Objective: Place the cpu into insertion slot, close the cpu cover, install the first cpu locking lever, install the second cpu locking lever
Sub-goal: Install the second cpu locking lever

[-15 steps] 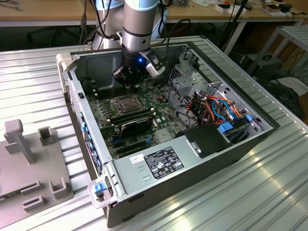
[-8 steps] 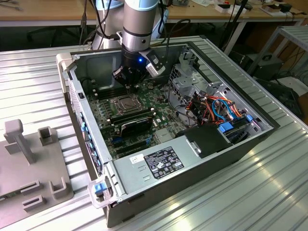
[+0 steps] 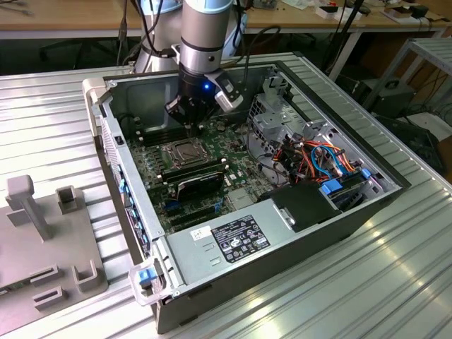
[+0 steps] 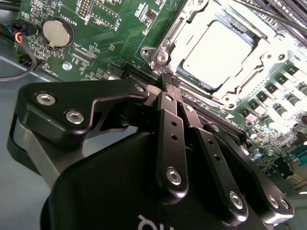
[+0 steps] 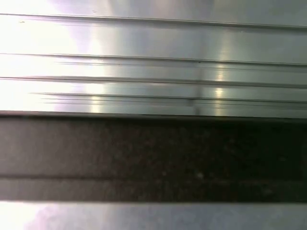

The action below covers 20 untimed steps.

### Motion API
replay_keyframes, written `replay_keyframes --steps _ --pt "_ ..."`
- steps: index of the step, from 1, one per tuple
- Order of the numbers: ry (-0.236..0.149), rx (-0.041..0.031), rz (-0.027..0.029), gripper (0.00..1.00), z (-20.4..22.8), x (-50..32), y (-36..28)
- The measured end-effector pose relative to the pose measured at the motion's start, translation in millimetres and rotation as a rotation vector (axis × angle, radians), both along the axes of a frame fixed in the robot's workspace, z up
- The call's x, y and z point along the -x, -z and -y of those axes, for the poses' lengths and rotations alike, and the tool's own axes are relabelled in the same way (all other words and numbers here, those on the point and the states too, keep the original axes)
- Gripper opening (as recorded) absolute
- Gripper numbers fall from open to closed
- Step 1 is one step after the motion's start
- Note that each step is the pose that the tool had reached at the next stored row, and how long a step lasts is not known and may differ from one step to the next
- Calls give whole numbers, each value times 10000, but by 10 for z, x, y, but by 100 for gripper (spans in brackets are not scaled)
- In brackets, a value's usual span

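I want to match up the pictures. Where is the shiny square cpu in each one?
Exterior view: the cpu sits in its socket on the green motherboard, just below the gripper.
Second wrist view: the cpu lies beyond the gripper.
First wrist view: ribbed metal here, no cpu.
Shared landmark: the gripper.

**Arm upright, gripper closed, pointing down**

Exterior view: single arm comes down near-vertical from the top of frame; pale grey wrist section with a blue band above, black gripper (image 3: 192, 121) below it, a small blue light lit on its body. White-and-grey camera block juts from the wrist toward the exterior view's right.

Second wrist view: black linkage bars converge, fingertips (image 4: 168, 79) pressed together with no gap between them. Nothing held between them.
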<state>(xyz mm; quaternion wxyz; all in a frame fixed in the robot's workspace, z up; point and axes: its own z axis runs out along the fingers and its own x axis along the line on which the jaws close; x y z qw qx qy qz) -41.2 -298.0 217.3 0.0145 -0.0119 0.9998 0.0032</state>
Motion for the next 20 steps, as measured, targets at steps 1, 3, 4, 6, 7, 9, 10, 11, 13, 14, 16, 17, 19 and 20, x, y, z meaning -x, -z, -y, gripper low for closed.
replay_keyframes --steps 1,3,4,6,7,9,10,11,13,14,16,17,19,20 --pt "-1 0 0 11 2 0 -9" --pt "0 1 0 11 19 0 -28" --pt "1 4 0 11 34 0 -37" --pt "1 5 -1 11 57 0 -41" --pt "0 5 0 11 75 0 -43" --pt "0 4 0 11 101 0 -45" --pt "0 5 0 11 111 0 -46" --pt "0 4 0 11 125 0 -47" --pt "1 5 0 11 152 0 -49" --pt "0 6 -1 11 164 0 -50" --pt "1 6 0 11 185 0 -53" --pt "0 7 0 11 194 0 -55" --pt "1 10 -2 11 212 -2 -57" --pt "1 9 -8 11 218 -10 -56"
